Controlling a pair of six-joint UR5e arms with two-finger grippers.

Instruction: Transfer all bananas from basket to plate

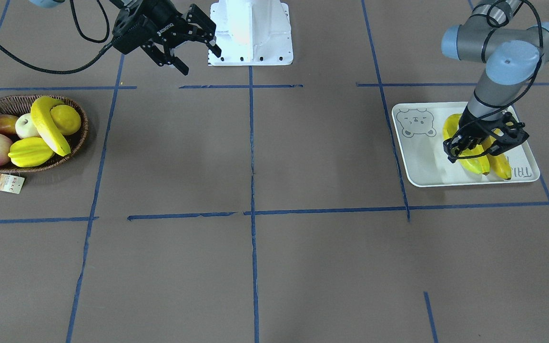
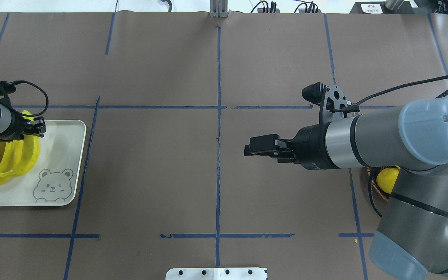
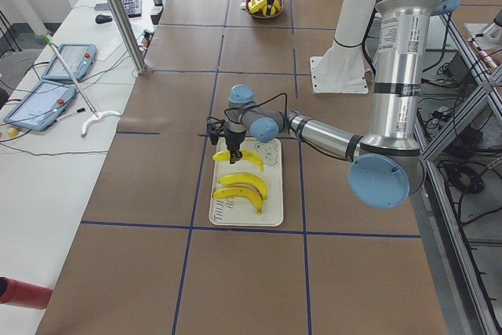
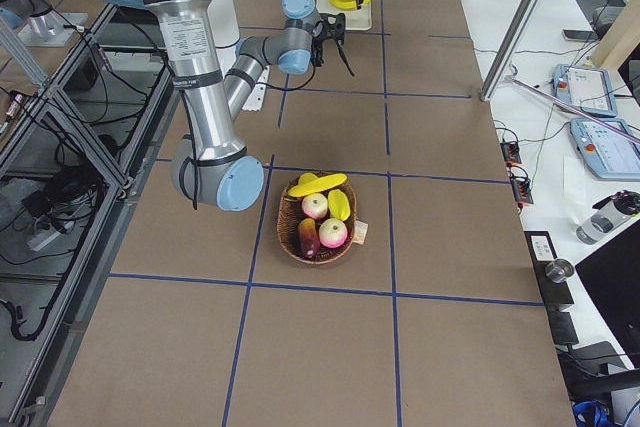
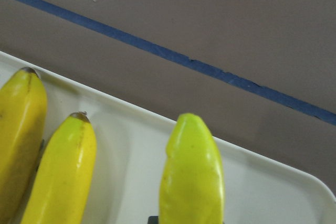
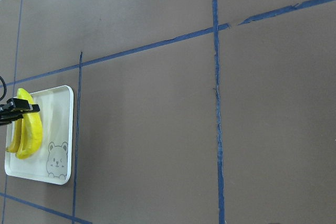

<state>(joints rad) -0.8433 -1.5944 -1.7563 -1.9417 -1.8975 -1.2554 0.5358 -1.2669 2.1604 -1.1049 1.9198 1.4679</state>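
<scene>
Bananas (image 3: 241,186) number three on the plate (image 1: 422,162); a fourth banana (image 1: 45,121) lies in the basket (image 1: 81,138). My left tool (image 1: 482,143) straddles the greenish banana (image 5: 191,182) on the plate; clamped or released, I cannot tell. My right tool (image 1: 200,61) hangs spread and empty, so I judge one trip left.

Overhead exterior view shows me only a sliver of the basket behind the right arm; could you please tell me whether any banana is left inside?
Observer: Yes, one banana lies in the basket, across the other fruit.
Operator: Thanks. Is the right gripper open?
Observer: Yes, the right gripper is open and empty, well away from the basket.
Operator: How many are on the plate?
Observer: Three bananas lie on the plate.
</scene>
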